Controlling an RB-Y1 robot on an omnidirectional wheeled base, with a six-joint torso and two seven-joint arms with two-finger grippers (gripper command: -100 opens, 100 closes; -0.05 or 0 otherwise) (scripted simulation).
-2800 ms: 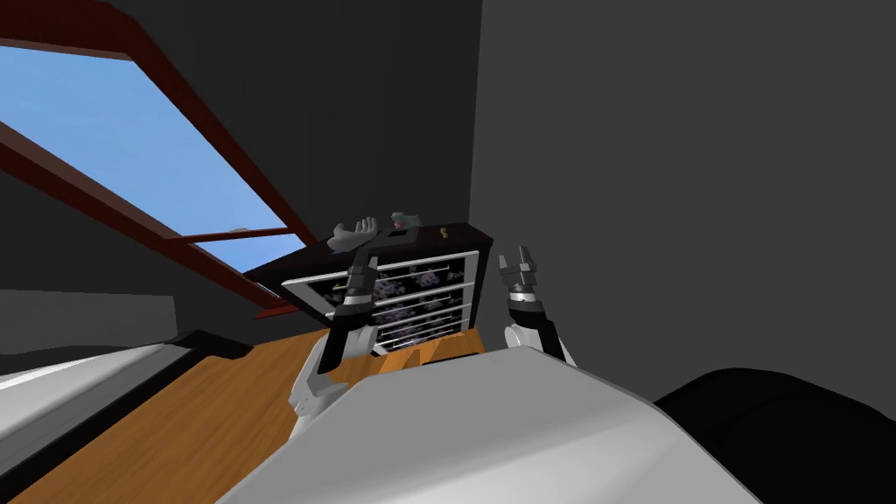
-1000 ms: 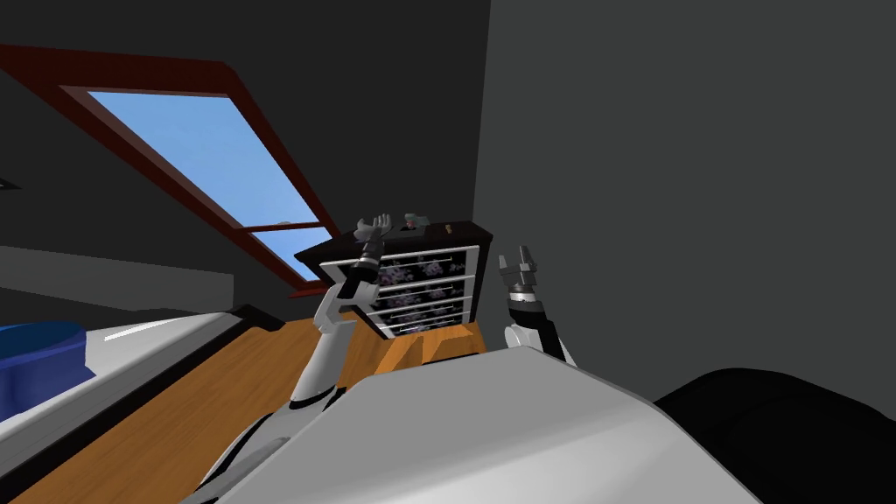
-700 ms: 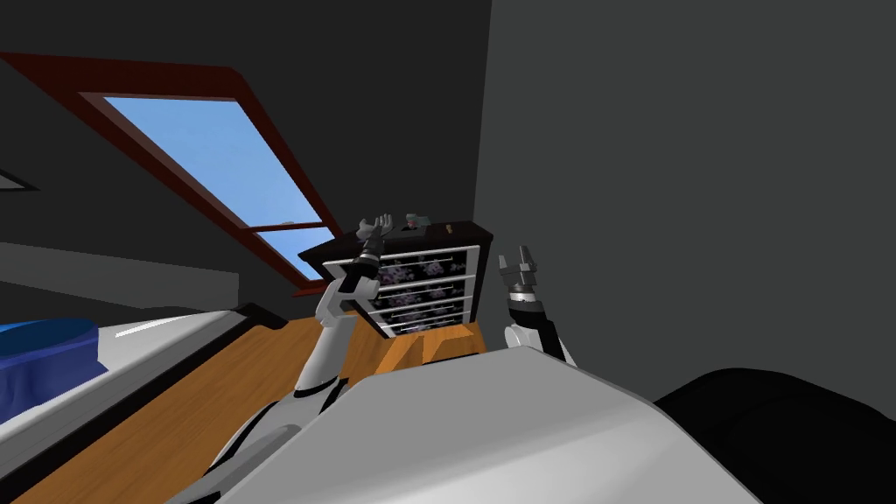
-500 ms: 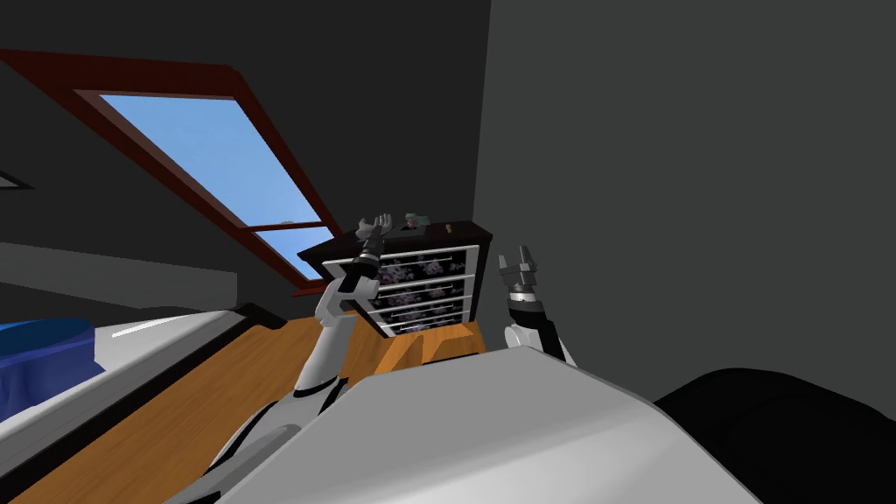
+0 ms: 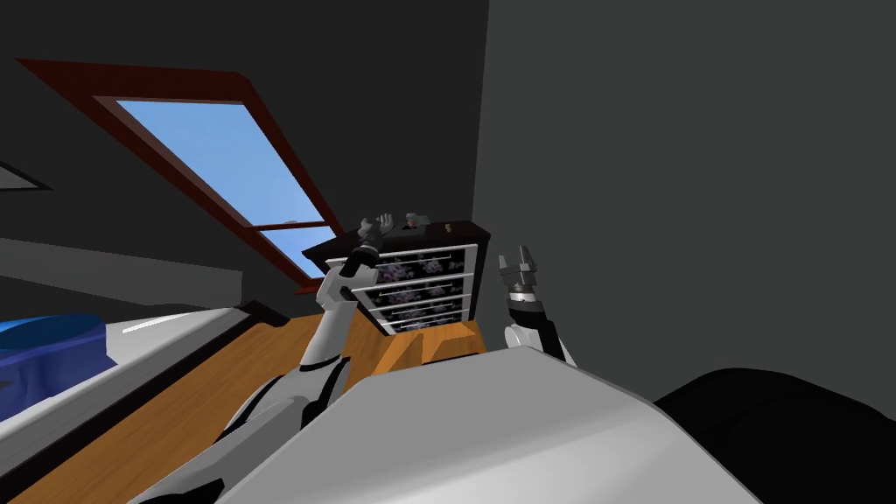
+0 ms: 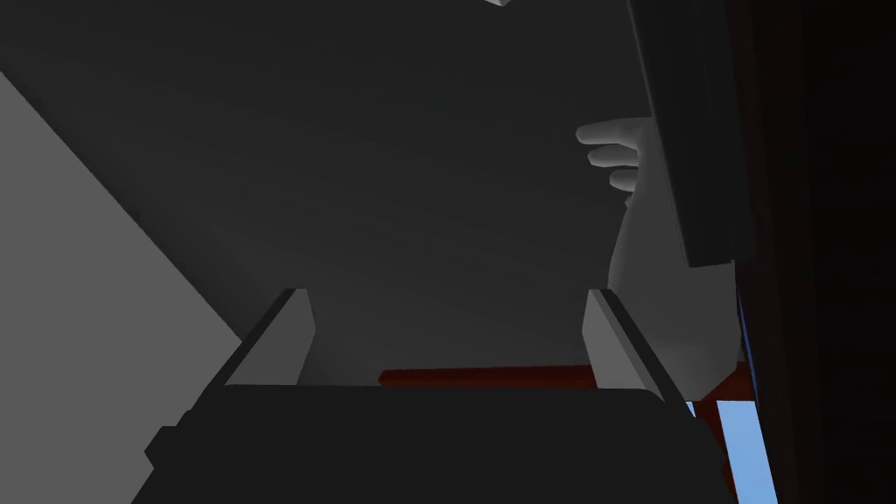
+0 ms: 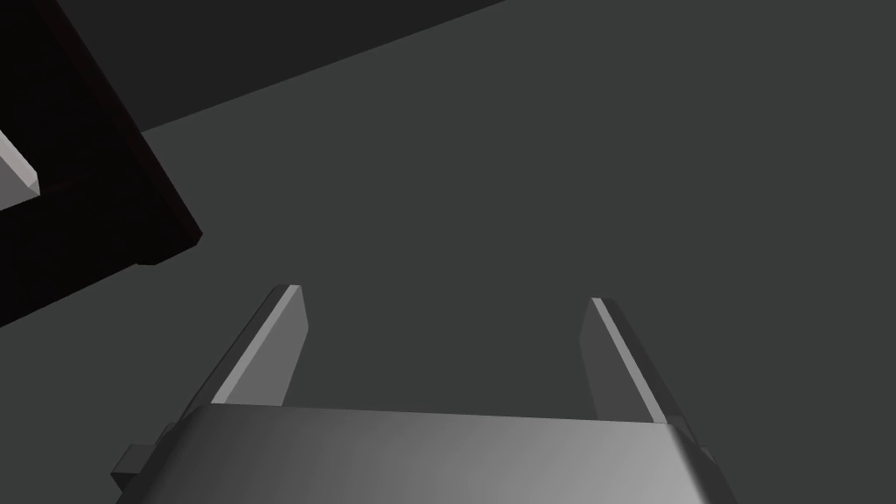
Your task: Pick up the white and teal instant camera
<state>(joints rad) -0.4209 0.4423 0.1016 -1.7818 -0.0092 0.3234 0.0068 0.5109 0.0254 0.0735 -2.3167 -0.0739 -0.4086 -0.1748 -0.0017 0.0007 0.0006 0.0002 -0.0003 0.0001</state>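
Observation:
The small white and teal instant camera (image 5: 416, 220) sits on the dark top of a dresser (image 5: 455, 234) with flower-patterned drawers. My left arm is stretched out to the dresser's left end, and my left gripper (image 5: 371, 235) is there, left of the camera and apart from it. In the left wrist view this gripper (image 6: 451, 337) is open and holds nothing. A pale hand-shaped figure (image 6: 652, 227) stands just beyond one finger. My right gripper (image 5: 522, 260) hangs open beside the dresser's right side, facing a dark wall (image 7: 446, 341).
A small gold item (image 5: 447, 228) lies on the dresser top right of the camera. A window with a red-brown frame (image 5: 188, 83) is at the left. A blue thing (image 5: 48, 341) rests on a white surface. The floor (image 5: 219, 385) is wooden; a dark wall (image 5: 682, 175) stands close on the right.
My view has turned, so the window now sits farther right. My left arm has straightened and its gripper has moved farther out at the dresser's left end. The right arm has stayed still.

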